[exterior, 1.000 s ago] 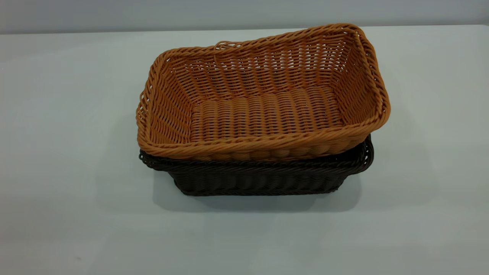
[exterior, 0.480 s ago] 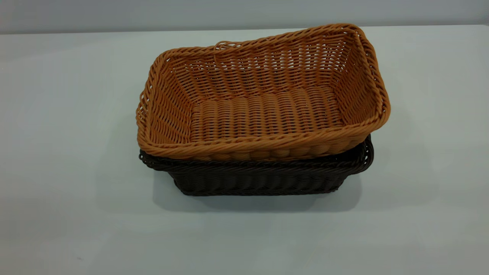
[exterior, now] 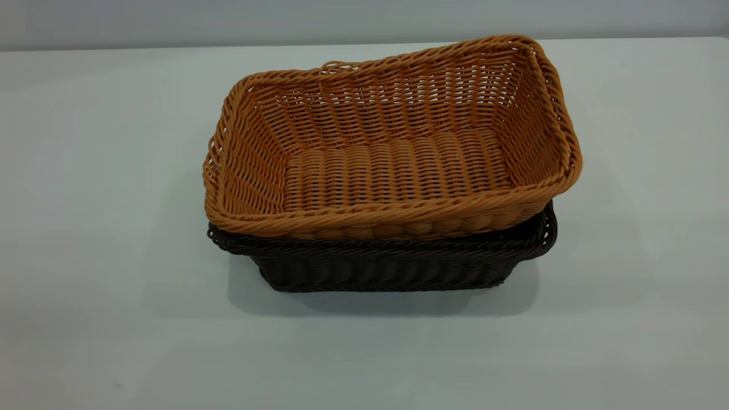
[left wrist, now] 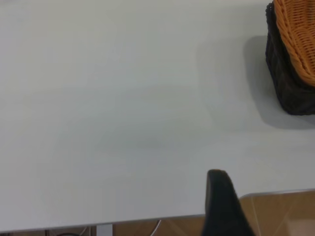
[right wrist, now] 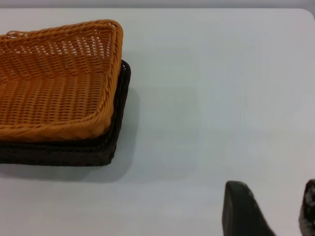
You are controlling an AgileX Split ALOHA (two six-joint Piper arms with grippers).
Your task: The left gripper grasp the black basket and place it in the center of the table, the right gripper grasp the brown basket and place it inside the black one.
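The brown basket sits nested in the black basket at the middle of the white table, slightly tilted, with its right end riding higher. Neither gripper shows in the exterior view. In the left wrist view, part of my left gripper hangs over the table's edge, well away from the black basket and the brown basket. My right gripper is open with nothing between its fingers, over bare table to the side of the brown basket and the black basket.
White tabletop stretches all round the stacked baskets. The table's edge with a wooden floor below shows in the left wrist view. A grey wall runs behind the far edge.
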